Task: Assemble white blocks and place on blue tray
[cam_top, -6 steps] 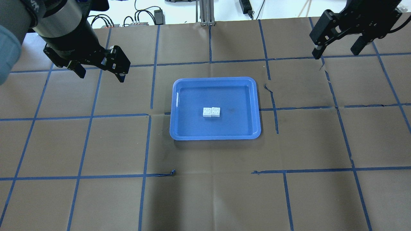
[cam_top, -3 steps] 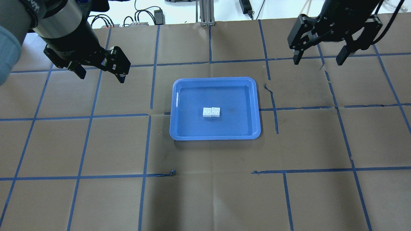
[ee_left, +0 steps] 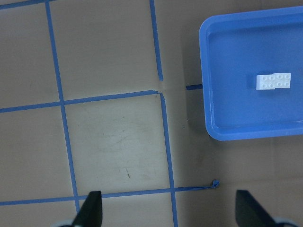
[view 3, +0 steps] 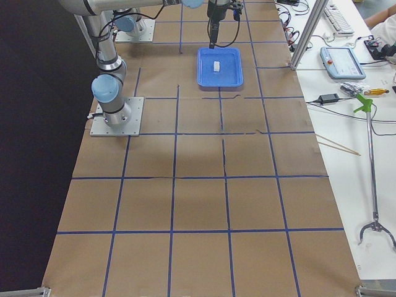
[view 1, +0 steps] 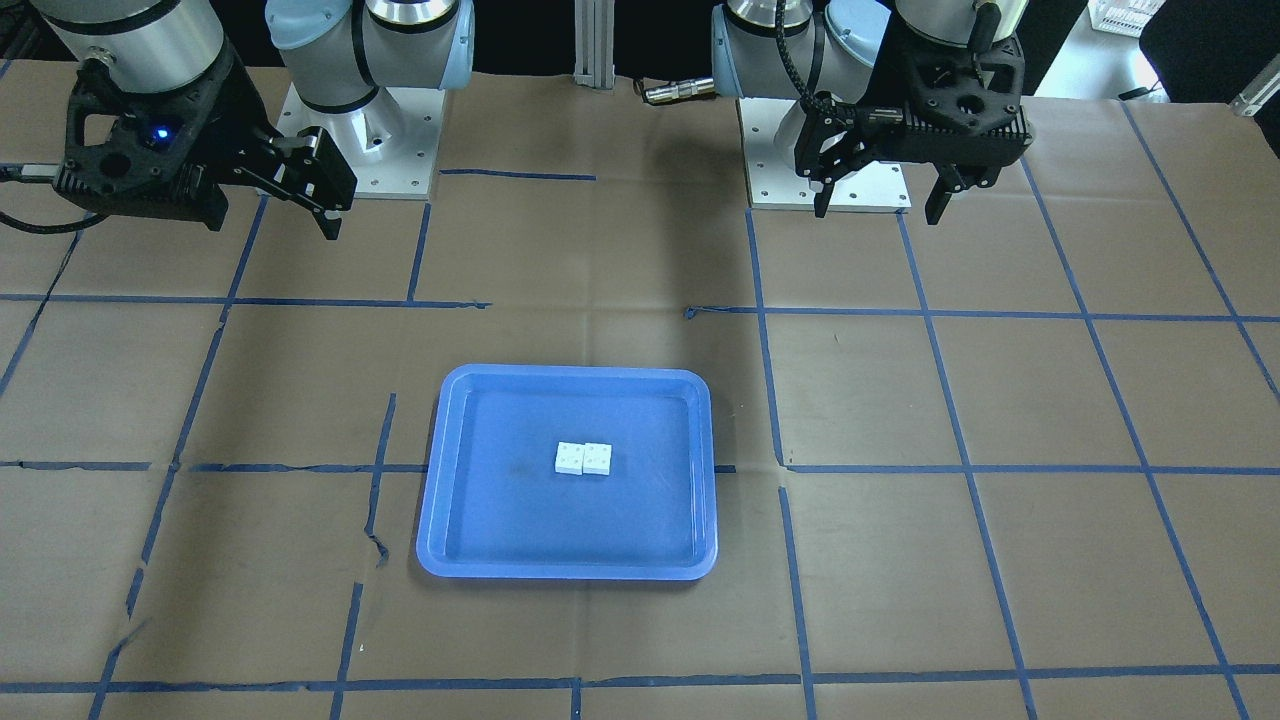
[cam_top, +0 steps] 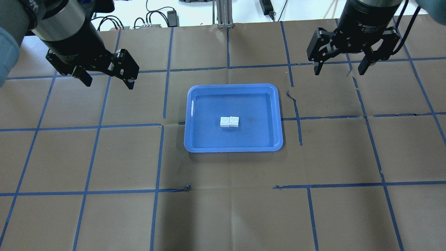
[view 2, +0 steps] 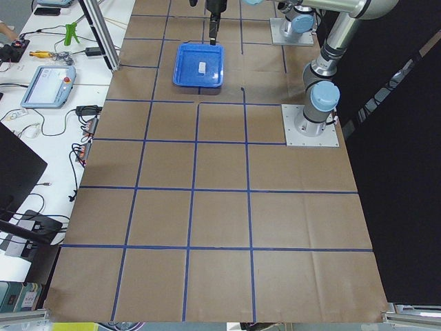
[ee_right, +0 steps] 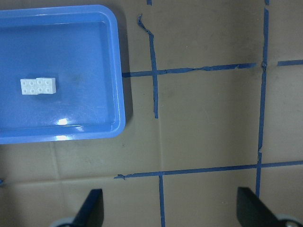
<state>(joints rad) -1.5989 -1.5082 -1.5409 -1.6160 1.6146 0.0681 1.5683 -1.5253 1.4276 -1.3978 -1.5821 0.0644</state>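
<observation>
The two white blocks sit joined side by side in the middle of the blue tray. They also show in the front view and in both wrist views. My left gripper hangs open and empty above the table, to the left of and beyond the tray. My right gripper hangs open and empty to the right of and beyond the tray. Both are well apart from the blocks.
The table is covered in brown paper with a blue tape grid. The tape is torn and lifted near the tray's right side. An aluminium post and cables stand past the far edge.
My right gripper has moved left toward the tray's side and turned so its fingers point down. My left gripper has barely shifted. The blocks and tray have not moved.
</observation>
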